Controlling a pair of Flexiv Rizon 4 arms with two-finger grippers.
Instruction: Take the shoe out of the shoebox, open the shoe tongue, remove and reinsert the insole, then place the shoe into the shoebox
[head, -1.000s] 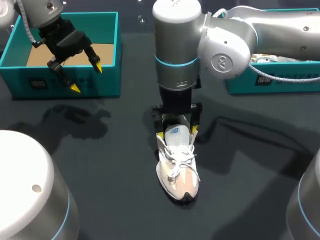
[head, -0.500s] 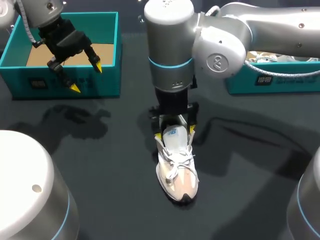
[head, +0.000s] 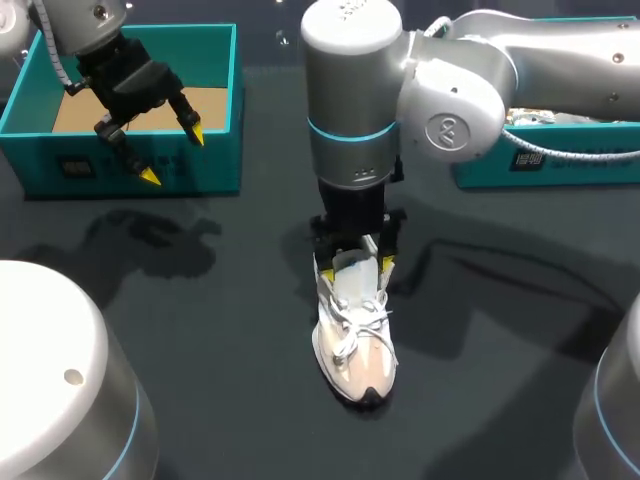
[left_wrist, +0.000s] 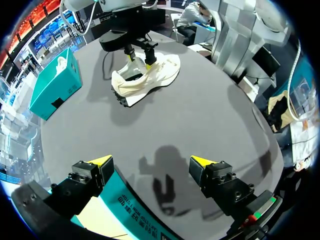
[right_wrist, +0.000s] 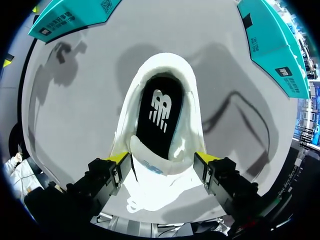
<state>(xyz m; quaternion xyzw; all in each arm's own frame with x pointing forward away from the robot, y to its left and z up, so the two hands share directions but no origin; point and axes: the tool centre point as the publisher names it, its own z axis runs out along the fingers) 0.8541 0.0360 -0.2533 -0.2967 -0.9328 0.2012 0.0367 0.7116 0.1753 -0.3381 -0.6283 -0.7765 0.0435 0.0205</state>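
A white shoe (head: 357, 345) lies on the dark table with its toe toward the near edge. In the right wrist view its opening shows a dark insole (right_wrist: 160, 115) and the tongue (right_wrist: 156, 162). My right gripper (head: 354, 267) (right_wrist: 162, 159) hangs over the shoe's collar, open, one finger close beside each side of the tongue. My left gripper (head: 173, 155) (left_wrist: 151, 161) hovers open and empty above the front wall of the teal shoebox (head: 215, 160) at the far left. The left wrist view shows the shoe (left_wrist: 150, 77) farther ahead.
A second teal box (head: 480, 172) stands at the far right, behind my right arm, with pale things inside. The left shoebox shows a brown cardboard floor (head: 90, 110). My arms' white bases fill both near corners.
My right gripper's fingers have drawn closer together around the tongue, and the wrist swayed slightly left and back. The left arm has not moved.
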